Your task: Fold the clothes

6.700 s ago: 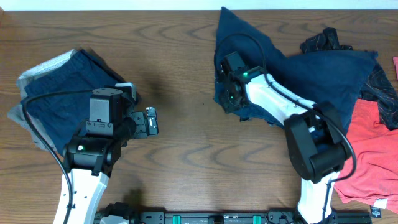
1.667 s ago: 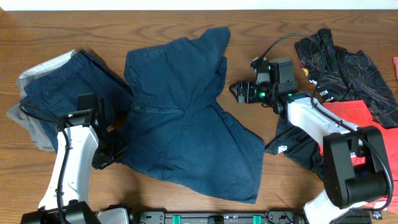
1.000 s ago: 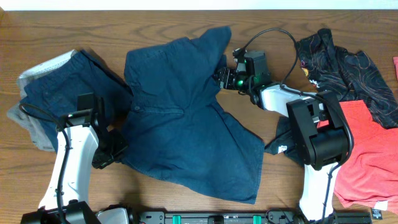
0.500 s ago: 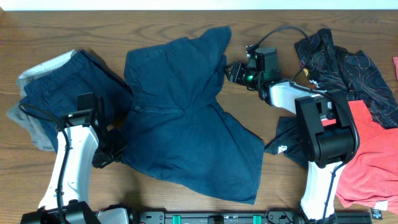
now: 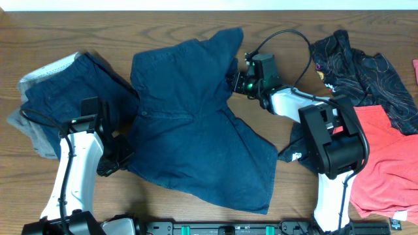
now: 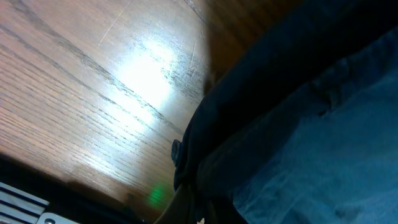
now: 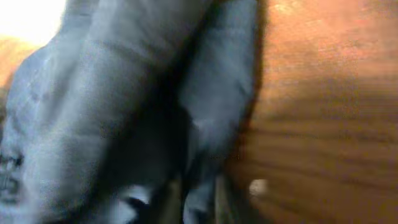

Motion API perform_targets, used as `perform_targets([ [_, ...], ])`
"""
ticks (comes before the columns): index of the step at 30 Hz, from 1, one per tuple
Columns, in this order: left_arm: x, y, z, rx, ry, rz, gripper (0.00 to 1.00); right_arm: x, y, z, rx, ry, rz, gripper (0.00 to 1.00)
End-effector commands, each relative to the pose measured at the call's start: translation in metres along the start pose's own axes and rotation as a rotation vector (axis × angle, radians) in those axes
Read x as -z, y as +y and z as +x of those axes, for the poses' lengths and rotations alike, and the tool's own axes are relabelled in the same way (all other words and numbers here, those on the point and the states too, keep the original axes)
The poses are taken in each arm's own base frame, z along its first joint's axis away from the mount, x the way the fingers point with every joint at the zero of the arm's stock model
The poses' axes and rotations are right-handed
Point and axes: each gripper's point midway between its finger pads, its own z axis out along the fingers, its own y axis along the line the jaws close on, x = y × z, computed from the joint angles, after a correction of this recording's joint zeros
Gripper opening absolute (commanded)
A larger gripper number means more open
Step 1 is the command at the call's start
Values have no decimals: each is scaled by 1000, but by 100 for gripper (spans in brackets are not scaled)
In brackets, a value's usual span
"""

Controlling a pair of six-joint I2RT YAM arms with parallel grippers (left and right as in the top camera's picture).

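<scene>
Large navy shorts (image 5: 196,124), one of the clothes, lie spread flat mid-table. My left gripper (image 5: 112,163) sits at their lower left edge, shut on that dark hem (image 6: 261,93); in the left wrist view the fabric runs down into the closed jaws (image 6: 193,211). My right gripper (image 5: 232,79) is pressed against the upper right edge of the shorts. In the right wrist view a fold of blue cloth (image 7: 124,93) fills the left of the frame and lies between the narrowed fingers (image 7: 198,202).
A folded pile of navy and grey garments (image 5: 55,98) lies at the left. A black printed garment (image 5: 356,65), a red one (image 5: 385,163) and a small black one (image 5: 302,153) lie at the right. Bare wood (image 5: 78,32) shows along the back.
My right gripper slid left from just off the shorts onto their right edge, and its jaws closed on the cloth. The left arm came down and over to the shorts, which went from bunched up to spread flat.
</scene>
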Motion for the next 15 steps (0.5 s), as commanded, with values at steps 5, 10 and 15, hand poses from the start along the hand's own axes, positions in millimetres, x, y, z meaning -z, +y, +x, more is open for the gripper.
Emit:
perform_targets([
  [5,6,2,-7,3,-32,-8,6,-5,-30,7,-68,6,79,1],
  [10,6,-3,-5,3,-20,19,6,26,-50,-25,-70,-44,129,1],
  [15,6,-12,-4,2,-6,71,6,91,-85,-61,-120,-123,310,1],
])
